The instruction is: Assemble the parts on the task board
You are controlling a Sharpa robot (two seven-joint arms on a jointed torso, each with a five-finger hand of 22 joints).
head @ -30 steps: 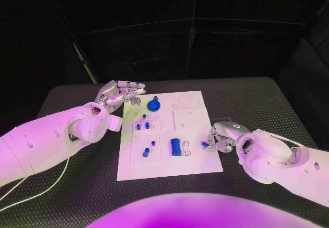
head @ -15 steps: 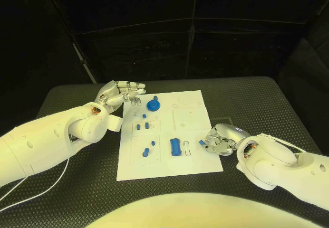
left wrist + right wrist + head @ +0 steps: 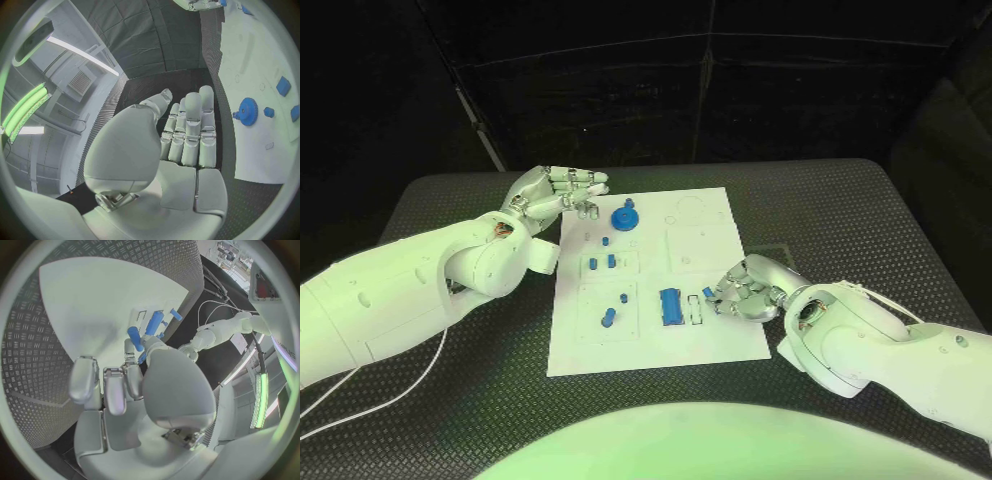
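at the right edge of the task board (image 3: 711,345), near its middle, the right hand (image 3: 747,293) pinches a small blue part (image 3: 710,293) between thumb and a finger, the rest of the fingers curled beside it; the right wrist view shows the same part (image 3: 135,338) as a short blue peg, one end buried in the fingertips, the free end aimed away from the palm toward the board; its long axis looks to lie tilted rather than upright, though the exact angle cannot be told; just beyond it lies a longer blue bar (image 3: 671,307), its long axis running near to far along the board, with a pale slot beside it.

risks, as a judgement: the pinch takes only 1 end of the peg, so it could swivel or slip out on contact with the board; a tilted peg may jam at the mouth of its hole instead of dropping in; the curled fingers could nudge the blue bar out of place.

the left hand (image 3: 557,194) hovers off the far left corner of the board, fingers held out nearly straight and holding nothing, near the blue gear (image 3: 625,219) but apart from it.
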